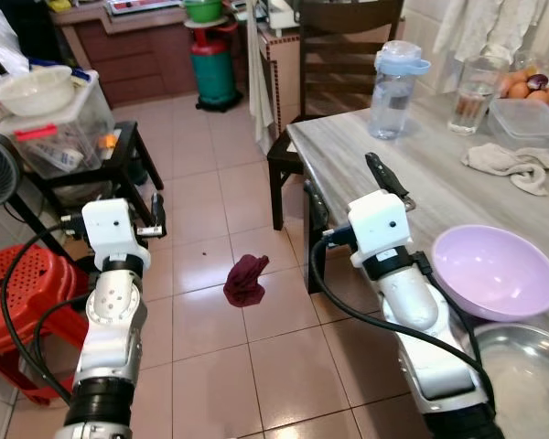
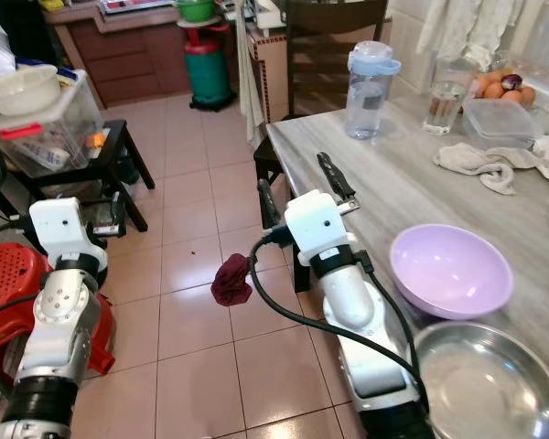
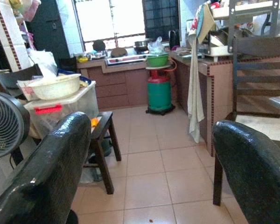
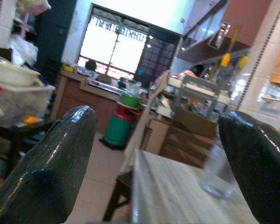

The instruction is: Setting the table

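I hold the right gripper (image 1: 352,192) open and empty at the table (image 1: 457,197) edge; purple bowl (image 1: 494,270) beside it, presumably next. Left gripper (image 1: 119,215) open, idle.

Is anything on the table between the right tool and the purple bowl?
Nothing visible. The right tool is open over the table edge, and the purple bowl sits beside that arm with bare tabletop between them.

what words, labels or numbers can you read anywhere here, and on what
None can be read.
Red label on the clear storage box: no lettering can be made out.
Water bottle: no print legible.
Packets inside the storage box: print too small and blurred.
Left gripper and right gripper: no markings show.
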Robot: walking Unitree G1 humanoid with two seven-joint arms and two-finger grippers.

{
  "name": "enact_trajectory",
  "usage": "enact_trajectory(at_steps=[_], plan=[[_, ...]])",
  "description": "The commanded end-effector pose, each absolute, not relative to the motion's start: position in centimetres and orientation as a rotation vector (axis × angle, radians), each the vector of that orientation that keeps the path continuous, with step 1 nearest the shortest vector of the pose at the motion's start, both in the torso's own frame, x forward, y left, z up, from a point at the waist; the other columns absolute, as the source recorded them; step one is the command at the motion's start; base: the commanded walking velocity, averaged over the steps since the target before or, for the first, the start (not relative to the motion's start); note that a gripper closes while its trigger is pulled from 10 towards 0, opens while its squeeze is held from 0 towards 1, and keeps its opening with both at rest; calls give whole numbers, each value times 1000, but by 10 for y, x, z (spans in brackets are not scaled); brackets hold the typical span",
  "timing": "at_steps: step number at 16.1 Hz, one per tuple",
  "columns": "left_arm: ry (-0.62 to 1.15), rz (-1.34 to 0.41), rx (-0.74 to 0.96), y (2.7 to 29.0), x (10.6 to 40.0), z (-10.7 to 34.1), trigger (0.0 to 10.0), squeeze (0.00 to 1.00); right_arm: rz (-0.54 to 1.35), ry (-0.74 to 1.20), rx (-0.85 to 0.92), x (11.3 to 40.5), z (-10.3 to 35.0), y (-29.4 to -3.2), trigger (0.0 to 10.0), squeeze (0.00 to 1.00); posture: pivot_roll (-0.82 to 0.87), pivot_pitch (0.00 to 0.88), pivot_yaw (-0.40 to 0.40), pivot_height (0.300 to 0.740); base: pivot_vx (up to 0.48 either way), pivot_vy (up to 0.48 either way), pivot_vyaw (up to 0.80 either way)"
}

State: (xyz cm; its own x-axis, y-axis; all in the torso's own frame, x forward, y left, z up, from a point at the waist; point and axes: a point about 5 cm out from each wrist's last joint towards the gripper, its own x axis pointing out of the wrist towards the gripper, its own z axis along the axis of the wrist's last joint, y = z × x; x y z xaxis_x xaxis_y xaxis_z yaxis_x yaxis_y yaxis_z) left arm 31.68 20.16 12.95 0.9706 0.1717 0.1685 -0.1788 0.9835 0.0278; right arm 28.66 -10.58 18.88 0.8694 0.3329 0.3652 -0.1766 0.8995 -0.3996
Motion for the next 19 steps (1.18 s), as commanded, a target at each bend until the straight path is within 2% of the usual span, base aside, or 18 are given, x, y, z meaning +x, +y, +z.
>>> enact_trajectory(at_steps=[1,13,15,19], plan=[[-170,175,52,202,317,130,10000,0,272,-446,-346,287,190,-105,10000,0,-159,12,83,740,0,334,0],[-148,174,55,199,319,124,10000,0,223,-372,-328,293,173,-117,10000,0,-156,11,76,740,0,449,0],[-138,176,58,198,318,119,10000,0,203,-301,-283,296,158,-124,10000,0,-149,9,69,740,0,412,0],[-18,169,90,199,307,80,10000,0,141,-94,-220,303,109,-149,10000,0,-140,0,60,740,0,0,0]])
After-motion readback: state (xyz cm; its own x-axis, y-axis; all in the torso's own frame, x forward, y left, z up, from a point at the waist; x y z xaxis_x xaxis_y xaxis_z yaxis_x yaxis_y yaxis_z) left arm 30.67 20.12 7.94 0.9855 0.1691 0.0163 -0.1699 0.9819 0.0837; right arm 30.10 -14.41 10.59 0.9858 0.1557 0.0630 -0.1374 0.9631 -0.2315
